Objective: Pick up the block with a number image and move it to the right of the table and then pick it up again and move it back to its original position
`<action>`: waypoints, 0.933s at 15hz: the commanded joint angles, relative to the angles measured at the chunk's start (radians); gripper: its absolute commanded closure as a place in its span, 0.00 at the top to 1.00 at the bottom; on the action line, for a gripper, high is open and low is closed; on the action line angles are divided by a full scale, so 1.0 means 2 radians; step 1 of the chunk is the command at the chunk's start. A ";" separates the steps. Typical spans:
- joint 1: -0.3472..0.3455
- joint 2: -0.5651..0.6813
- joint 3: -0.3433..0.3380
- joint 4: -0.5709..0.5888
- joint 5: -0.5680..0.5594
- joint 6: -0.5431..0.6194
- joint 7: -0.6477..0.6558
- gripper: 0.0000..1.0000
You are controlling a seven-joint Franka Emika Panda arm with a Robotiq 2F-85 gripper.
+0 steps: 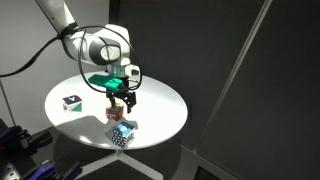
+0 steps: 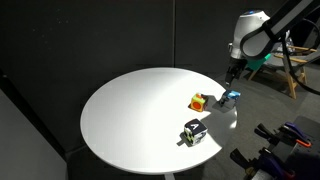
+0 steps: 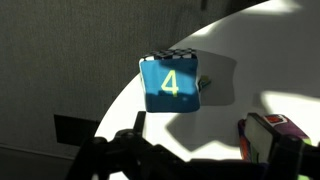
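Sitting close to the curved rim of the smooth, round white table (image 2: pixel 130 110), the block with a number image (image 3: pixel 170 83) is a small cube. In the wrist view it shows a matte blue face with a pale 4 and a checkered strip along its top edge. The gripper (image 1: pixel 122 98) hangs over the table near it, jaws spread with nothing between them; in the wrist view its fingers are only dark silhouettes. A red-and-yellow cube (image 2: pixel 198 101) stands near the block, cut off at the wrist view's edge. A white cube with a black top (image 2: pixel 194 130) lies apart, its top marked with a white letter A.
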 commanded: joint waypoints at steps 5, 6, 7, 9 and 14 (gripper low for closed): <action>0.000 -0.036 -0.007 -0.016 -0.020 -0.040 0.065 1.00; -0.001 -0.038 -0.008 -0.018 -0.030 -0.033 0.059 1.00; -0.002 -0.041 -0.009 -0.021 -0.043 -0.025 0.053 1.00; -0.003 -0.044 -0.011 -0.024 -0.068 -0.017 0.049 1.00; -0.008 -0.045 -0.011 -0.028 -0.104 0.002 0.010 1.00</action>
